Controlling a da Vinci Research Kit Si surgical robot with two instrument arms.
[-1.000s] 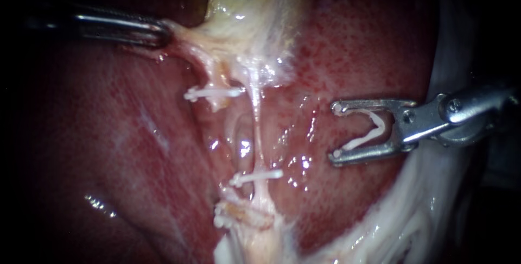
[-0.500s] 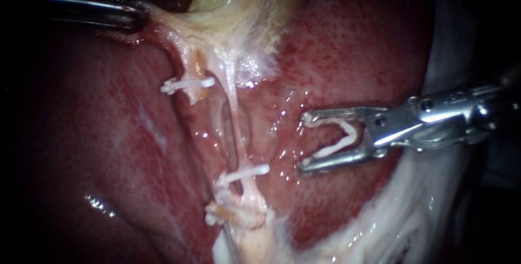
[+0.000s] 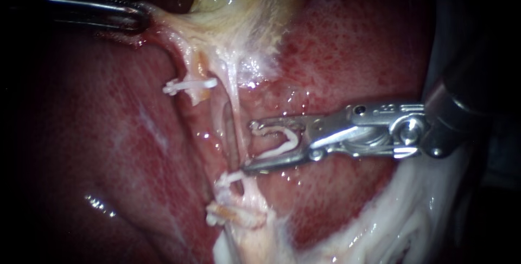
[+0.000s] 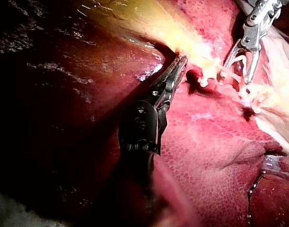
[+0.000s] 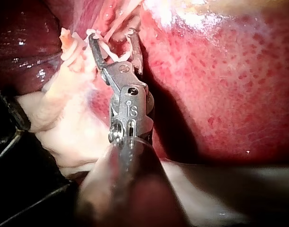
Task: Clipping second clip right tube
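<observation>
My left instrument point(image 3: 142, 19): end effector clamped on pale tissue point(image 3: 179, 30). The right tube point(image 3: 234, 117) sits at the tips of right instrument point(image 3: 249, 147), end effector spread, holding open clip point(image 3: 282, 143). Advance until tube's fully inside, clear of lower clip point(image 3: 230, 178), then squeeze.

Liver point(image 3: 108, 150) – red, mottled, wet glints, fills most of field. Gallbladder point(image 3: 239, 3) – pale yellow, glossy, top centre. White fibrous tissue point(image 3: 401, 215) along liver's lower right edge.

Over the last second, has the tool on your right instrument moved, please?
Yes: the right instrument's tool advanced left, up to the right tube, above its clip.
</observation>
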